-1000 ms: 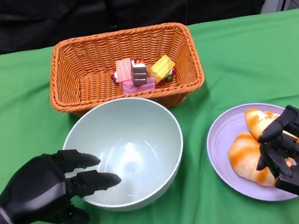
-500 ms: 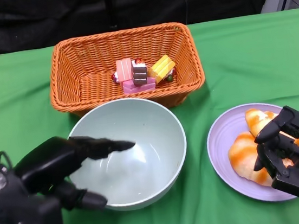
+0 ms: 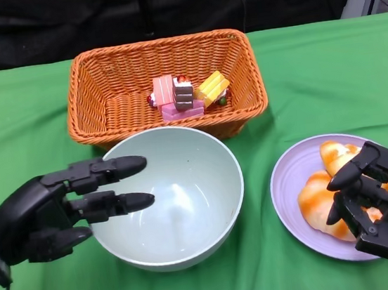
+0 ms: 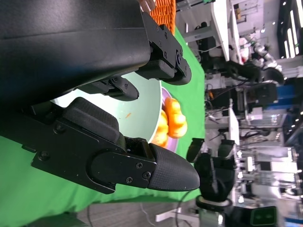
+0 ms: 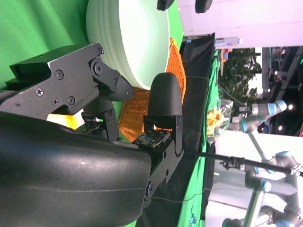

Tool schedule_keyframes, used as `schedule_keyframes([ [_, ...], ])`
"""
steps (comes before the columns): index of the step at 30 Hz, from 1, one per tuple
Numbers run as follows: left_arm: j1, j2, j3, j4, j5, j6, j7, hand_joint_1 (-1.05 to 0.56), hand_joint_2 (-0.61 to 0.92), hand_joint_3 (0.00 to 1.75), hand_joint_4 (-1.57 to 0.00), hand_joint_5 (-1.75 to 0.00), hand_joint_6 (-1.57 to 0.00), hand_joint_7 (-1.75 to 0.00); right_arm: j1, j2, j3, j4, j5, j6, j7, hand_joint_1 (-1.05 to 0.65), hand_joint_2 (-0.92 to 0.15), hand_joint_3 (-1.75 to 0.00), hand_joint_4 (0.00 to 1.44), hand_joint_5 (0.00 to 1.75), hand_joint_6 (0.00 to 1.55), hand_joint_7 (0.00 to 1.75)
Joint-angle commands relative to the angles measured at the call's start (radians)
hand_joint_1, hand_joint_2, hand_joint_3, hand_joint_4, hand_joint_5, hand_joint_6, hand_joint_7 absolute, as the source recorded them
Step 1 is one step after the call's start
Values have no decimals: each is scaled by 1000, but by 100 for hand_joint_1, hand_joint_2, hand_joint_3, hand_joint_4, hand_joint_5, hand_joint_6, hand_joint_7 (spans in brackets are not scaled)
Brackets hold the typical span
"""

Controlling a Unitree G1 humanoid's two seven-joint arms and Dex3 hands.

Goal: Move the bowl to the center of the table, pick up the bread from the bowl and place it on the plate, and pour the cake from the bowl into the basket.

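Since half a second ago the left hand [image 3: 53, 212] has drawn back and risen a little from the bowl [image 3: 168, 194]: its fingers, which then reached deep over the hollow, now end well inside the left rim, and the thumb that was tucked under the bowl's wall has come away. The bowl, the basket [image 3: 164, 85] and the plate [image 3: 328, 196] lie much as they did.

The left hand comes in from the lower left of the head view, palm side turned toward the bowl, its fingers stretched out and spread, pointing right over the rim; it holds nothing. The right hand [image 3: 378, 204] hovers over the near-right part of the plate with its fingers bent and apart, arched above the bread [image 3: 321, 196]; it grips nothing that can be seen, though whether a fingertip touches the bread cannot be told.

The bowl is round, deep and smooth, a pale green with a soft sheen, and stands upright near the middle of the bench [image 3: 18, 124], just in front of the basket. The basket is a rectangular orange wicker weave, its long axis running left to right; the cake pieces [image 3: 184, 96], small blocks in pink, yellow and brown layers, lie heaped in its middle. The plate is flat, round and lilac, to the right of the bowl. The bread on it is glossy orange and cream, in lumpy, ridged pieces, their length running from the far edge toward the near one. A green cloth covers the bench.
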Motion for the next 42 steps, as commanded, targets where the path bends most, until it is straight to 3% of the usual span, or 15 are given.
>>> schedule_keyframes([
  [1, 139, -110, 115, -100, -15, -37, 135, -65, 88, 20, -72, -13, -60, -8, 42, -34, 22, -79, 61, 19, 63, 3, -58, -106, 61, 156, 58, 127],
  [2, 183, -145, 147, -132, -10, -50, 197, -49, 89, 11, -90, -21, -81, -8, 52, -42, 30, -100, 77, 31, 82, 1, -49, -113, 61, 154, 57, 124],
  [3, 208, -167, 167, -156, 1, -54, 236, -43, 89, 7, -97, -23, -89, -8, 59, -47, 33, -113, 87, 41, 92, 1, -47, -116, 61, 154, 56, 122],
  [7, 230, -209, 202, -207, 35, -4, 308, -29, 92, 9, -105, -34, -104, -7, 45, -65, 27, -108, 69, 44, 100, -3, -44, -119, 60, 156, 57, 125],
  [11, 242, -231, 223, -226, 77, -2, 351, -26, 92, 10, -105, -39, -107, -6, 34, -76, 32, -114, 62, 59, 97, -4, -44, -118, 60, 157, 57, 128],
  [12, 246, -240, 229, -227, 100, -15, 376, -19, 92, 21, -96, -78, -112, -23, 26, -81, 35, -119, 58, 71, 95, -3, -45, -118, 60, 161, 57, 135],
  [14, 251, -252, 237, -230, 128, -28, 403, -15, 92, 27, -84, -112, -97, -65, 19, -86, 38, -127, 54, 86, 93, -2, -45, -118, 60, 164, 57, 141],
  [17, 254, -258, 246, -222, 160, -50, 415, -14, 92, 28, -81, -119, -92, -78, 19, -83, 40, -123, 52, 85, 92, -2, -45, -118, 60, 165, 56, 143],
  [19, 257, -260, 262, -185, 200, -116, 434, -14, 91, 33, -77, -131, -83, -99, 40, -76, 47, -115, 50, 65, 97, -1, -47, -117, 61, 170, 54, 148],
  [25, 243, -263, 283, -122, 239, -181, 456, -16, 90, 37, -71, -148, -75, -121, 117, -84, 53, -178, 49, 54, 89, -2, -46, -120, 61, 173, 52, 151],
  [33, 223, -261, 314, -109, 209, -155, 463, -17, 91, 34, -73, -147, -78, -114, 220, -81, 33, -273, 71, 76, 59, -1, -47, -122, 60, 175, 48, 160],
  [42, 217, -258, 340, -83, 247, -224, 501, -18, 92, 34, -74, -149, -78, -116, 280, -75, 39, -321, 58, 76, 29, 7, -44, -132, 58, 175, 46, 162],
])
